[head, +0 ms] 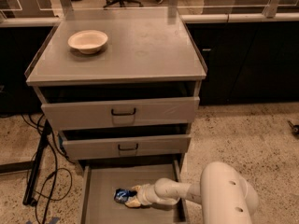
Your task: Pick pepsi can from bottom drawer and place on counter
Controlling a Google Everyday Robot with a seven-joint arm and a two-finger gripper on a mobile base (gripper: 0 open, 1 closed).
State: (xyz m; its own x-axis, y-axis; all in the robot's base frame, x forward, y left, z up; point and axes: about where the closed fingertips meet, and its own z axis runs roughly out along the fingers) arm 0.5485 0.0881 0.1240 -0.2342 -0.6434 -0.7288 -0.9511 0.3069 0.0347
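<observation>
The bottom drawer (pixel 100 183) is pulled out, a wide grey tray below two upper drawers. The blue pepsi can (pixel 122 195) lies on its side on the drawer floor near the middle. My gripper (pixel 131 198) reaches in from the right, its pale fingers (pixel 134 202) around the can's right end, low against the floor. The white arm (pixel 224 197) fills the lower right. The counter (pixel 140 45) is the flat grey top of the cabinet.
A cream bowl (pixel 88 41) sits on the counter's back left. The two upper drawers (pixel 121 112) with black handles stand slightly out above the bottom one. Black cables and a stand leg (pixel 39 167) lie on the floor at left.
</observation>
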